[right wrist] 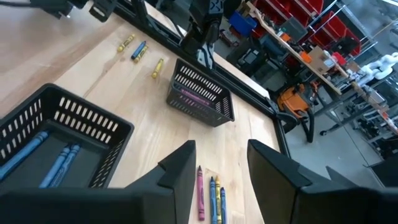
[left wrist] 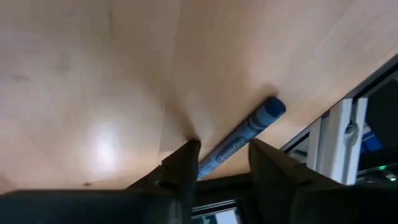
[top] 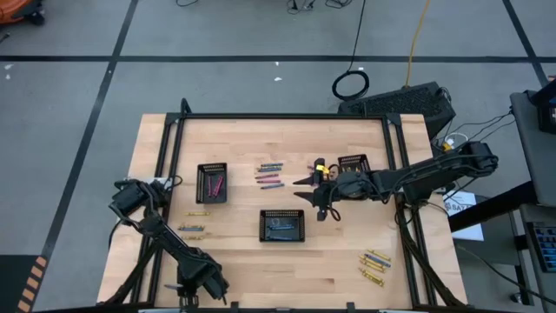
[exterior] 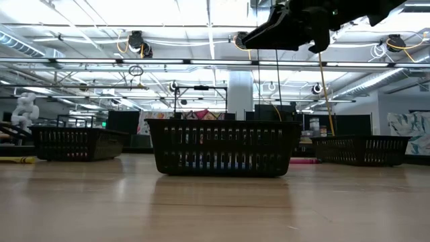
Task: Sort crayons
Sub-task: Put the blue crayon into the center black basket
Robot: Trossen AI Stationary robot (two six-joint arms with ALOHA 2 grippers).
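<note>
A blue crayon (left wrist: pixel 249 127) lies flat on the wood near the table's near edge. My left gripper (left wrist: pixel 224 149) is low over it and open, one finger on each side of the crayon's nearer end; I cannot tell if either touches it. It shows at the near left in the high view (top: pixel 207 285). My right gripper (top: pixel 311 193) hangs open and empty above the table's middle, over a row of loose crayons (right wrist: pixel 210 193). The middle tray (top: pixel 282 225) holds blue crayons (right wrist: pixel 53 158). The left tray (top: pixel 212 183) holds pink ones (right wrist: pixel 196 98).
A third black tray (top: pixel 353 163) stands at the far right. Yellow crayons (top: pixel 374 266) lie near the right front, and a few more crayons (top: pixel 193 229) lie left of the middle tray. The black table frame (left wrist: pixel 339 134) runs close beside my left gripper.
</note>
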